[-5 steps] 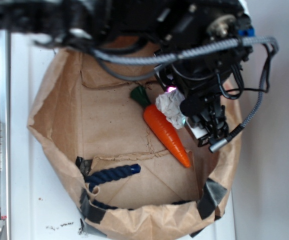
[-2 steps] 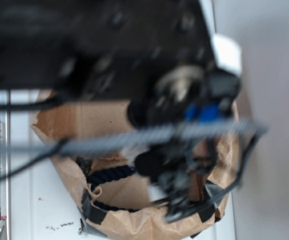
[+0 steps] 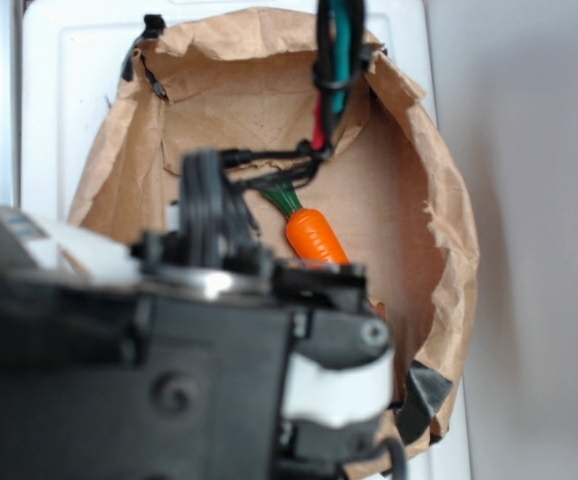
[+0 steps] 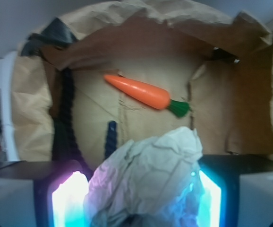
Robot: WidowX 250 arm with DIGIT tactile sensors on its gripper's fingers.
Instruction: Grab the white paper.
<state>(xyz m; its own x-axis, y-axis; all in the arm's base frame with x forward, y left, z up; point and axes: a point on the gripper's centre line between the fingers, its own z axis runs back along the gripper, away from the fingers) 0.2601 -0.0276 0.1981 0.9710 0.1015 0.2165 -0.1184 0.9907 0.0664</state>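
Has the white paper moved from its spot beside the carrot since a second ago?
Yes. In the exterior view the spot beside the carrot is now bare bag floor; in the wrist view the white paper sits between the gripper's fingers, above the brown paper bag.

Blurred arm [image 3: 169, 370] hides carrot's [image 3: 314, 235] tip.

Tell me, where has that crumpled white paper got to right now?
In the wrist view the white paper sits between the gripper fingers at the bottom of the picture, above the brown bag, nearer the camera than the carrot. The exterior view hides it behind the arm.
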